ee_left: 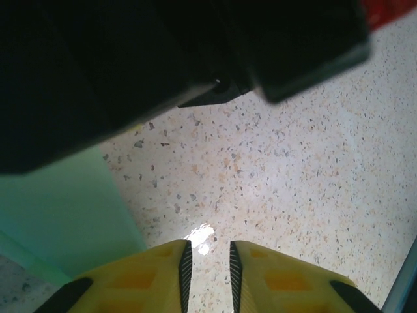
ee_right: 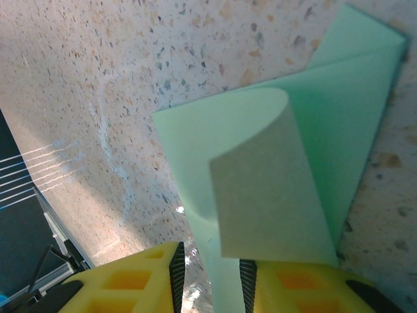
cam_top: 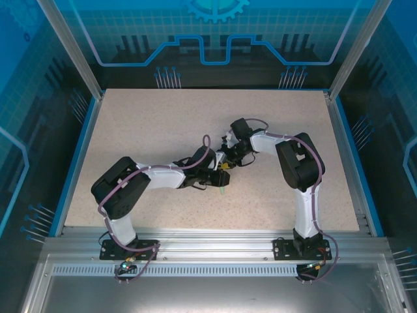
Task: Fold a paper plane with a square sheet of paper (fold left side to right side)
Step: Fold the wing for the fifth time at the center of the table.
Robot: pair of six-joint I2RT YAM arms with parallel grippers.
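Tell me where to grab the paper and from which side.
Take the paper by its lifted, curled flap, probably with the right hand coming in from the flap's near edge, one finger under the curl. That flap stands off the table; the rest seems to lie flat, leaving little to pinch.

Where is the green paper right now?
In the top view the green paper lies near the table's middle, under where both arms meet, curled up before the right gripper.

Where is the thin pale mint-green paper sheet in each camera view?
Top external: thin pale mint-green paper sheet, a sliver at table centre.
Left wrist: sheet at lower left edge.
Right wrist: sheet centre right, curled over.
Shared landmark: speckled beige tabletop.
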